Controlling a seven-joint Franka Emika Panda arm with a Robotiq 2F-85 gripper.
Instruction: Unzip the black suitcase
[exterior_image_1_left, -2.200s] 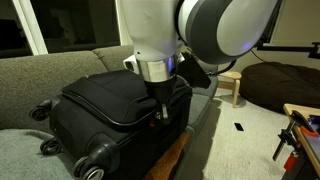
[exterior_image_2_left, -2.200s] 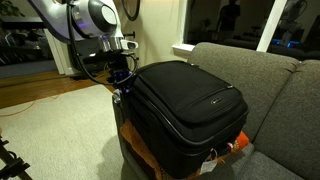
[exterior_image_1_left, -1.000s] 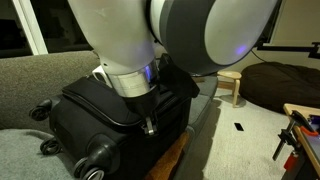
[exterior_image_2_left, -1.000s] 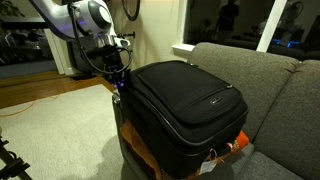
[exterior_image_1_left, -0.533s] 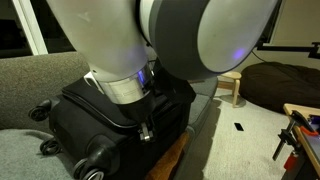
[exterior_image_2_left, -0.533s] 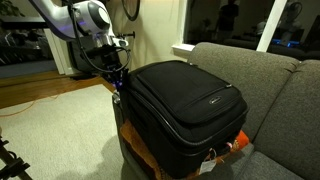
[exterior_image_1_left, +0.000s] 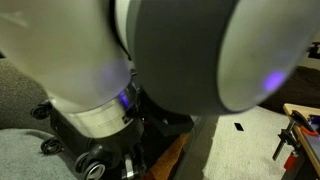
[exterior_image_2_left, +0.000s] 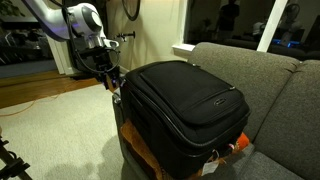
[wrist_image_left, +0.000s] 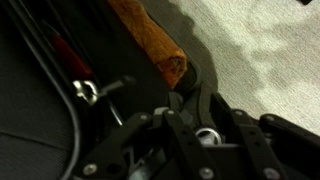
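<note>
Fingers hover at the black suitcase corner farthest from the grey sofa's back — spread. The suitcase lies flat, its long axis running away from them along the sofa.

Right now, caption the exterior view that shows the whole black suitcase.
End effector at the corner of a large black soft-sided fabric suitcase on a grey sofa.

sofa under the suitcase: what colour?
Grey fabric. The sofa shows best in an exterior view, under the black suitcase.
</note>
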